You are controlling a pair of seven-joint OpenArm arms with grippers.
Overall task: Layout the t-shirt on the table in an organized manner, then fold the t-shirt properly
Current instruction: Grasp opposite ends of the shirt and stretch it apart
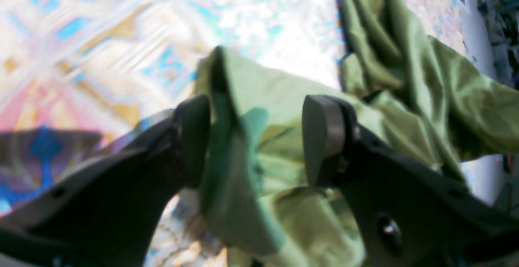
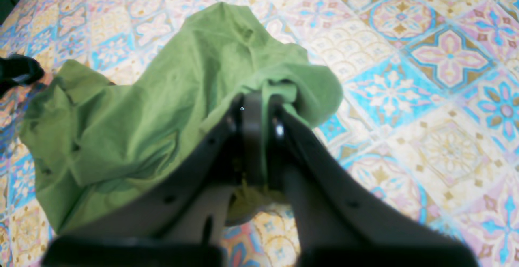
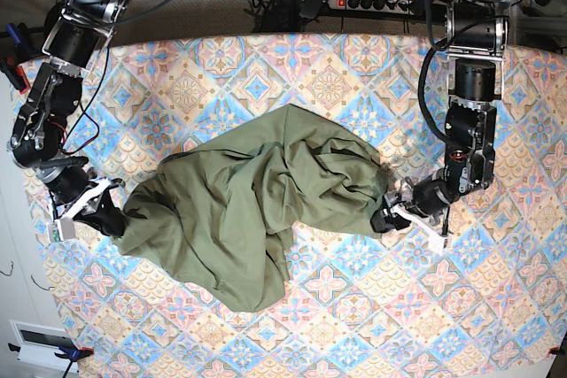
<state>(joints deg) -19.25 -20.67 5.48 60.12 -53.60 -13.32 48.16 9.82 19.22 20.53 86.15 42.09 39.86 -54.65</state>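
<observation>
On the left of the base view, the right arm reaches down along the near-left edge of the wide surface [image 3: 496, 307], which is covered in a tile-pattern cloth of blue, pink and cream diamonds and medallions. Its forearm angles toward the middle, and the right gripper [image 3: 108, 217] sits at the left end of the olive-green short-sleeved cotton t-shirt [image 3: 248, 210]. In the right wrist view the jaws are pinched tight together on a bunched fold of the green fabric [image 2: 259, 96], with cloth spilling out on both sides of them.

The t-shirt lies crumpled across the middle of the surface, drawn into a long wrinkled band between the two grippers, with one lobe reaching toward the far side and a larger one sagging toward the near edge. No label or print can be read on it.

On the right, the left arm hangs down from the far-right corner, bent at the wrist toward the shirt's right end. The left gripper [image 3: 394, 212] has its jaws standing wide apart [image 1: 255, 137], and a fold of green cloth runs between them; that view is blurred, so whether the pads actually press the cloth I cannot tell.
</observation>
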